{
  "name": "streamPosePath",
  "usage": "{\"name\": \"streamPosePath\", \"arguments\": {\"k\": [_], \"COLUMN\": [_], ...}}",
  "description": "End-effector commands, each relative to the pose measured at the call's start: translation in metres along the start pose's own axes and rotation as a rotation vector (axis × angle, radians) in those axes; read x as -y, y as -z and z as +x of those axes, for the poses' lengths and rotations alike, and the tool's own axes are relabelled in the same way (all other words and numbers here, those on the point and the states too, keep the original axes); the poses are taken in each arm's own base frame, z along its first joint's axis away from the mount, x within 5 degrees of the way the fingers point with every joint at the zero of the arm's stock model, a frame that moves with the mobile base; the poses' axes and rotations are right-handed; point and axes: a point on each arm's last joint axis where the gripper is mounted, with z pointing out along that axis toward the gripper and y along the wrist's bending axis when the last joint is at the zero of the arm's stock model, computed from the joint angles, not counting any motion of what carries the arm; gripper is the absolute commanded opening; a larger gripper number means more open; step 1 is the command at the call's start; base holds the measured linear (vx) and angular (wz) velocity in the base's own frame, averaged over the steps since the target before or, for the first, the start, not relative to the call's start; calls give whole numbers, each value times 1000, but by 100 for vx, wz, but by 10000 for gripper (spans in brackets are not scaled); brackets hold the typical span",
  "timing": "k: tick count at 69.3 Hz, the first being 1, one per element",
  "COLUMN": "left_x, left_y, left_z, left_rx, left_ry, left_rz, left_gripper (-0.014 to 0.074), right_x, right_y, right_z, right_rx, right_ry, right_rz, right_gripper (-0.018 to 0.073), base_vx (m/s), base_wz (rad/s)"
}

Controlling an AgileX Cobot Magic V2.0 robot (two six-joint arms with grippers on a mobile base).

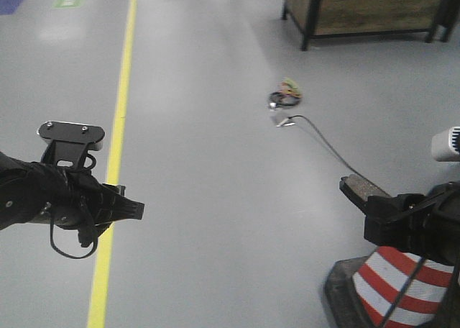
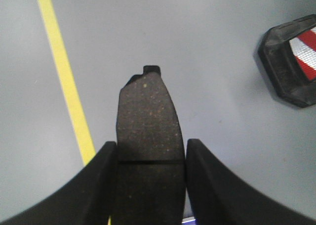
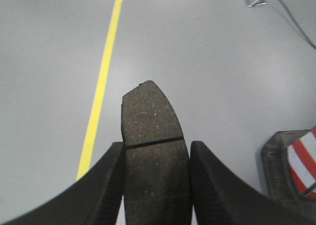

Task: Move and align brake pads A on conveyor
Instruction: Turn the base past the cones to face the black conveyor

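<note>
Each gripper holds one dark grey brake pad over the grey floor. In the left wrist view, a brake pad (image 2: 148, 111) with a groove across its middle sticks out forward, and my left gripper (image 2: 150, 153) is shut on its sides. In the right wrist view, a second brake pad (image 3: 150, 119) is pinched the same way by my right gripper (image 3: 157, 156). The front view shows the left gripper (image 1: 135, 209) low at the left and the right gripper (image 1: 374, 207) at the right, with its pad (image 1: 359, 188) pointing up-left. The conveyor is out of view.
A yellow floor line (image 1: 118, 126) runs past the left arm. A red-and-white cone on a black base (image 1: 392, 288) stands under the right arm. A cable and small clutter (image 1: 287, 98) lie on the floor ahead. A wooden cabinet on a black frame (image 1: 366, 8) is at the back right.
</note>
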Motion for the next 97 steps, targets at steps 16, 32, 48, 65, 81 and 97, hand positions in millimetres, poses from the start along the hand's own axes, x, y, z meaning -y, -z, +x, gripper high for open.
{"name": "streamPosePath", "arguments": {"k": [16, 32, 48, 65, 81, 97], "left_x": [4, 4, 4, 4, 4, 4], "left_y": [16, 16, 16, 16, 16, 16], "left_z": [-13, -13, -13, -13, -13, -13], "left_rx": [112, 112, 112, 112, 112, 112], "left_ry": [-2, -2, -2, -2, -2, -2], "left_rz": [42, 42, 42, 42, 42, 42], "left_gripper": [20, 20, 20, 20, 20, 20], "right_x": [-4, -4, -4, -4, -4, -4], "right_y": [7, 7, 7, 7, 7, 7], "right_z": [-14, -14, -14, -14, -14, -14], "right_rx": [102, 102, 98, 98, 98, 98], "right_ry": [14, 14, 14, 14, 14, 14], "right_rz": [-40, -40, -38, -38, -38, -38], "right_gripper": [67, 67, 67, 67, 67, 67], "base_vx": [25, 21, 20, 18, 17, 18], "base_wz": [-64, -79, -74, -69, -67, -68]}}
